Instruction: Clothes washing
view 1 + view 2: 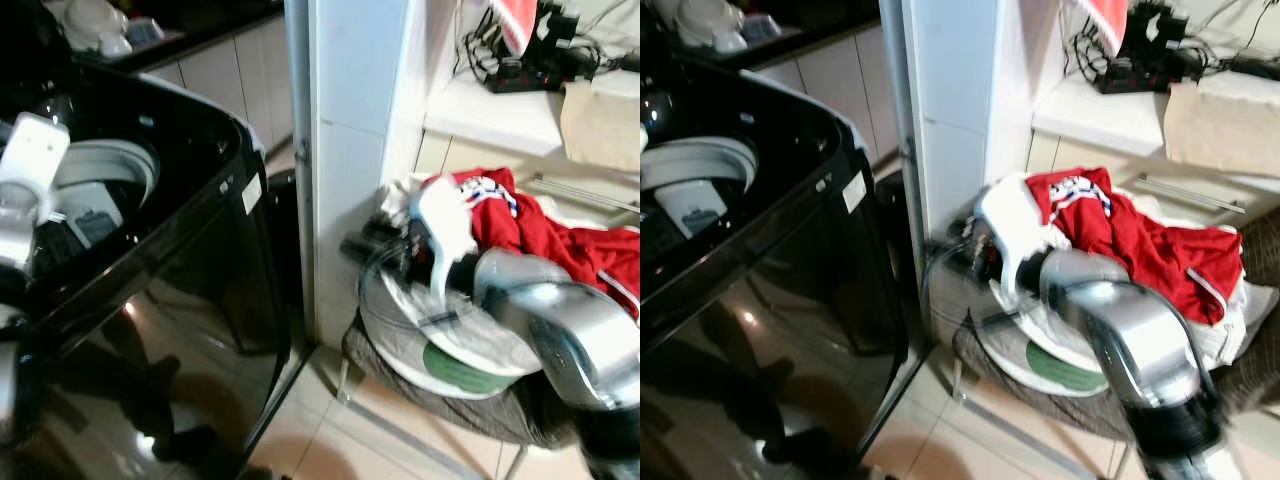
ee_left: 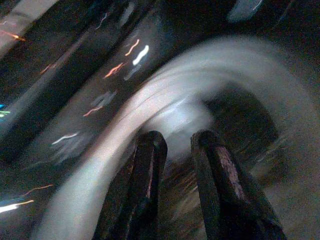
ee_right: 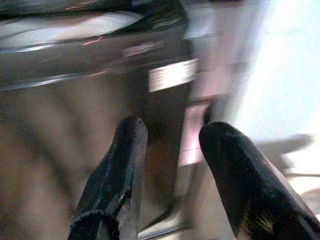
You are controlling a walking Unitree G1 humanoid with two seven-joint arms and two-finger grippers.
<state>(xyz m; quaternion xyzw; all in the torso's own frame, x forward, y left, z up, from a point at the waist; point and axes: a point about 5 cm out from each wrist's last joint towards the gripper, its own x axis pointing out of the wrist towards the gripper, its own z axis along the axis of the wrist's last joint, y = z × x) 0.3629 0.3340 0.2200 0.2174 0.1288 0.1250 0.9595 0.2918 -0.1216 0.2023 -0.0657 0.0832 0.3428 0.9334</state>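
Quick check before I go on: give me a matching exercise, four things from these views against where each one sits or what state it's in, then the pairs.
Things:
1. red garment
2. washing machine
3. left pincer
4. right pincer

Place or state:
A. over the pale drum rim, fingers slightly apart
B. heaped on the pile right of the white pillar
C. black, glossy, standing left of the white pillar
D. open, facing the machine's dark side

Pairs: 1-B, 2-C, 3-A, 4-D

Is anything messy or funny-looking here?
Yes: the red jersey lies crumpled in a heap on the wicker chair, hanging over a white laundry bag lying flat on the seat.
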